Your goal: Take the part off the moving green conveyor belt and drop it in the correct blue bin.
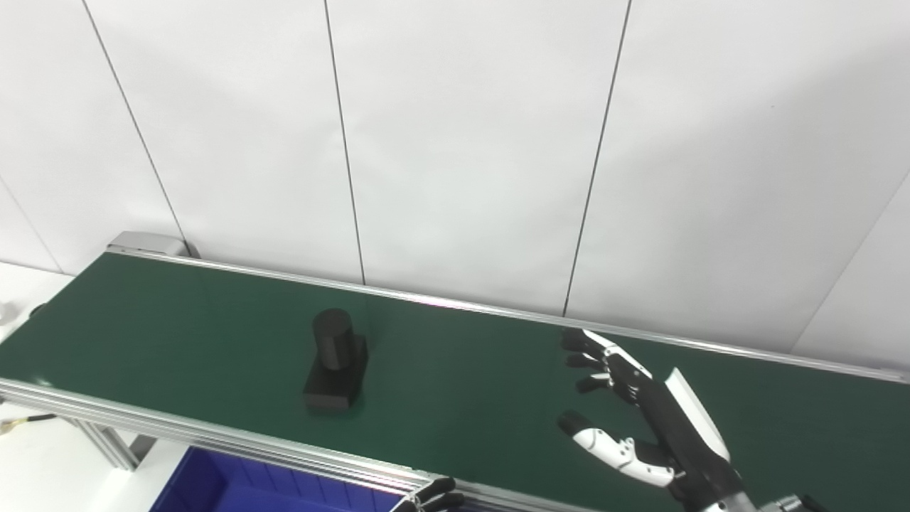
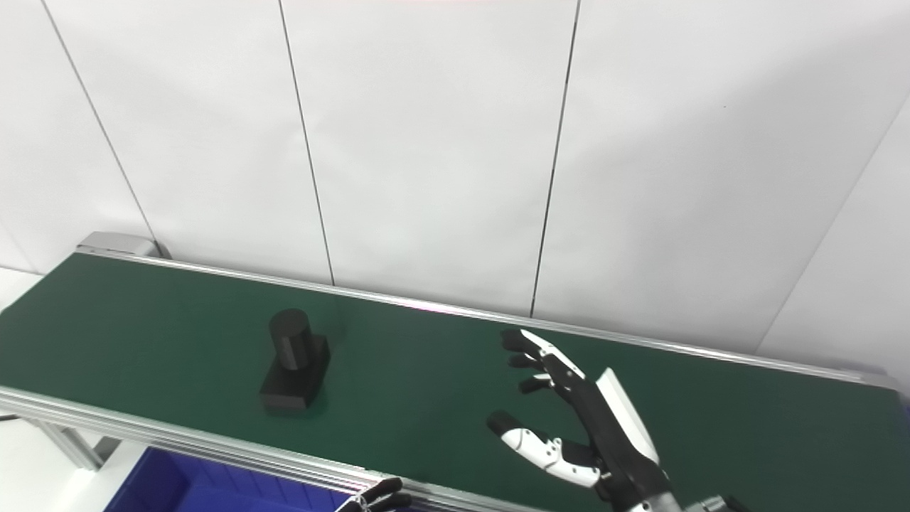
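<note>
My right hand (image 1: 640, 419) hovers over the green belt (image 1: 462, 377) with fingers and thumb spread wide, holding nothing. The black part (image 1: 335, 363) sits on the belt, well apart at its 9 o'clock. Only my left hand's (image 1: 430, 498) fingertips show, above the blue bin (image 1: 234, 487); I cannot tell its state.

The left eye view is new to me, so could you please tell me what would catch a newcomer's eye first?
The black part, a cylinder standing on a block, sits alone on the left half of the green conveyor belt. To its right, the right robot hand hovers over the belt, open, fingers spread toward the part. A blue bin shows below the belt's near rail, and the left robot hand barely peeks in at the bottom edge.
</note>
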